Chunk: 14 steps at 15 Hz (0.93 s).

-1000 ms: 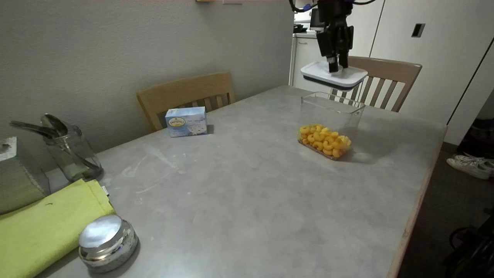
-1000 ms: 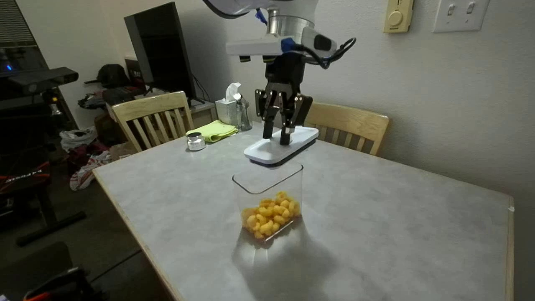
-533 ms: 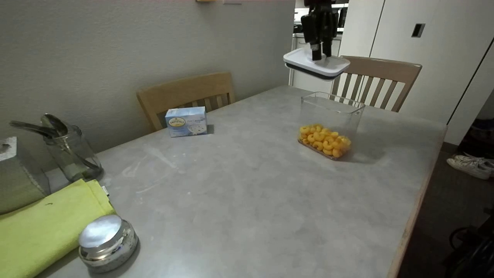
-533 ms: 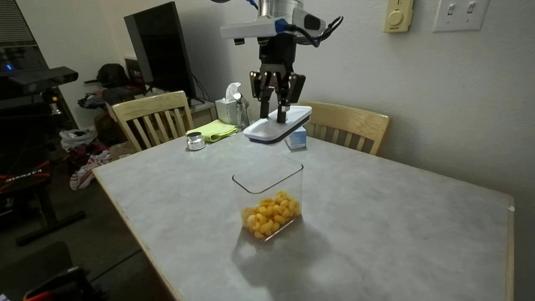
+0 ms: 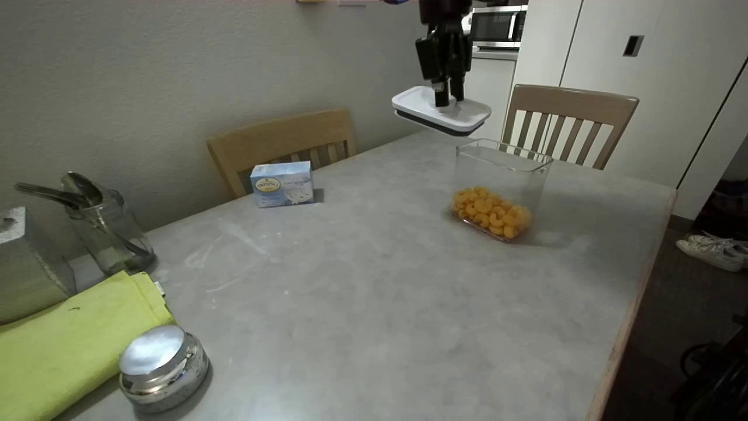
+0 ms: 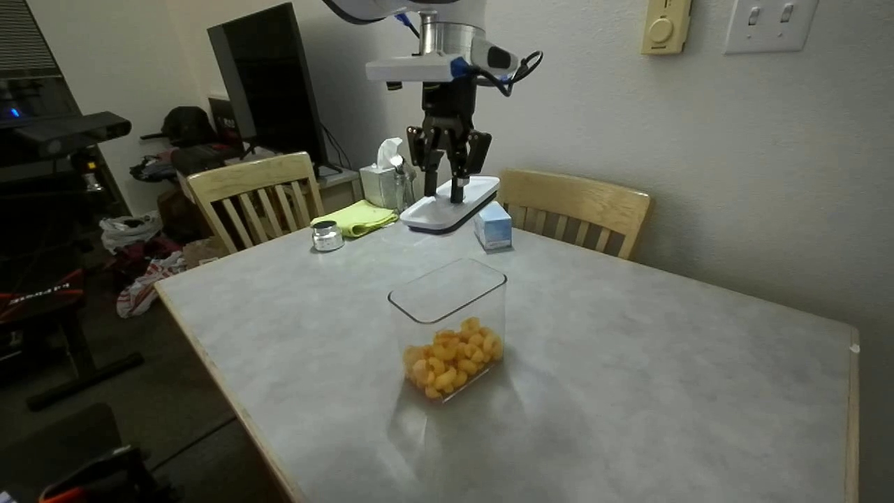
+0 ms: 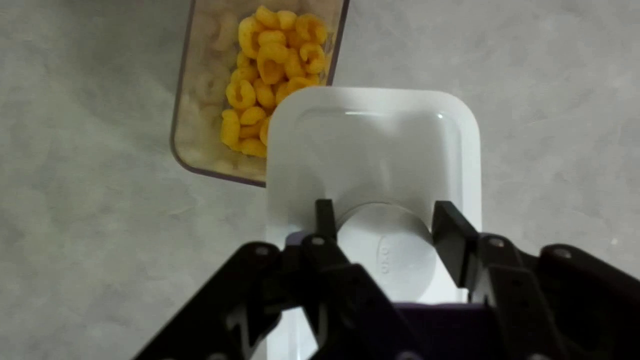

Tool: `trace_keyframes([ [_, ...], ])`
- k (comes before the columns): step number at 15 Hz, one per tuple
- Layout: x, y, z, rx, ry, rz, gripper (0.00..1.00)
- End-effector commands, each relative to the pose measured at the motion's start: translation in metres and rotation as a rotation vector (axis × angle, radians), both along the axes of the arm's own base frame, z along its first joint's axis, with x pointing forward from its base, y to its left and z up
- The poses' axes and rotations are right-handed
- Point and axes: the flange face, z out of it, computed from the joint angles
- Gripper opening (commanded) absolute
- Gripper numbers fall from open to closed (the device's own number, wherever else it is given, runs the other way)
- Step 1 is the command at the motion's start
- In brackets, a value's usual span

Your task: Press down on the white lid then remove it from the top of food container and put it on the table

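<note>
yellow-green cloth (image 5: 82, 345), silver jar (image 5: 163, 368), light blue box (image 5: 283, 185)
a glass jar (image 5: 108, 248) holds cutlery (image 5: 83, 190) near the cloth; the box stands well apart from both jars, near a wooden chair (image 5: 280, 139).

The arm (image 6: 457, 8) is hanging down from twelve o'clock in an exterior view, its silver-collared wrist (image 6: 454, 38) standing nearly upright and the black gripper (image 6: 444, 197) below it pointing toward six. In the wrist view I'm seeing its two fingers (image 7: 326, 220) facing each other from nine and three o'clock; they're pinching inward on their hold, a gap lying between the tips, the linkages (image 7: 270, 272) behind them splaying toward eight and four.
</note>
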Motion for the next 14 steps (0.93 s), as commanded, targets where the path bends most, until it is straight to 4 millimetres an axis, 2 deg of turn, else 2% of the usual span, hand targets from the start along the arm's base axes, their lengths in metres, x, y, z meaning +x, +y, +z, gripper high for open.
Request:
trace_keyframes([
  [1,0.011,0.019,-0.013,0.046,0.019,-0.015,0.27],
  [7,0.016,0.055,-0.059,0.136,0.058,-0.010,0.27],
  [14,0.006,0.099,-0.119,0.090,0.119,-0.065,0.27],
])
